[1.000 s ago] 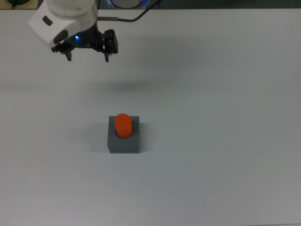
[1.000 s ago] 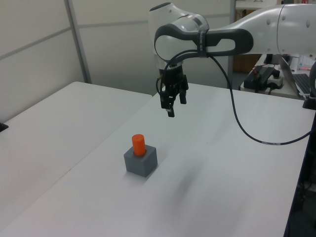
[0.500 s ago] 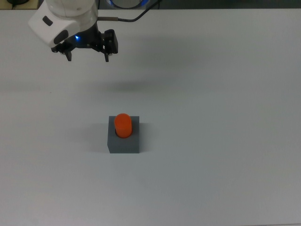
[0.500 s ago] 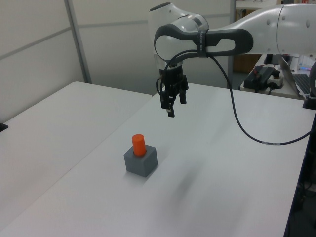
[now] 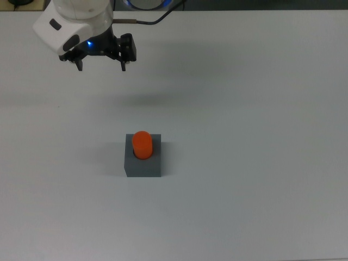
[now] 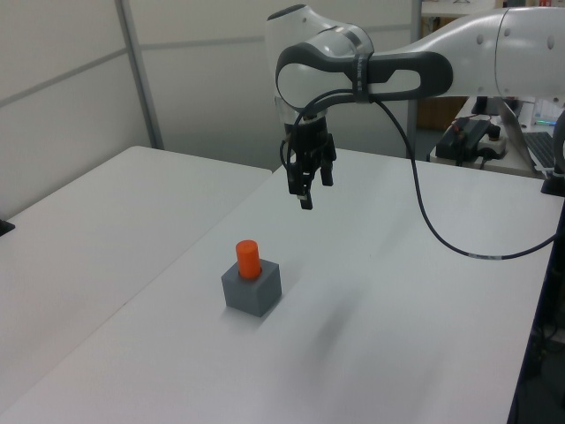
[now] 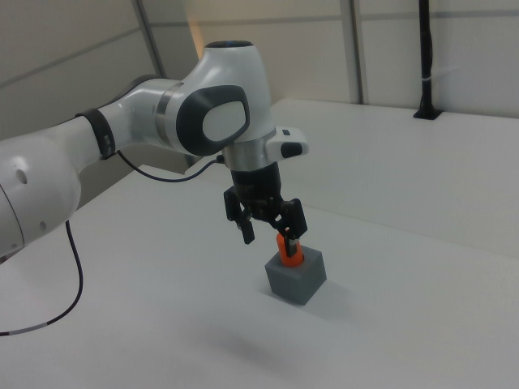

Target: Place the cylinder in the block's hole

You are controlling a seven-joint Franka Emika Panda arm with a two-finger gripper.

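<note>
white table (image 5: 261,179) | grey block (image 5: 143,164) sits on it, near ctr, top view

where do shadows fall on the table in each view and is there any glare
Top view: a soft smudge of shadow on the table between gripper and block, no glare. Left view: a faint shadow streak to the block's right. Right view: a warm glow on the back wall.

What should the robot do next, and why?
Probably nothing more than staying clear, or pulling back a little. The cylinder already stands upright in the block, seated in its top face, and the open end effector hangs empty in the air, well away from both, so the job looks done.
</note>
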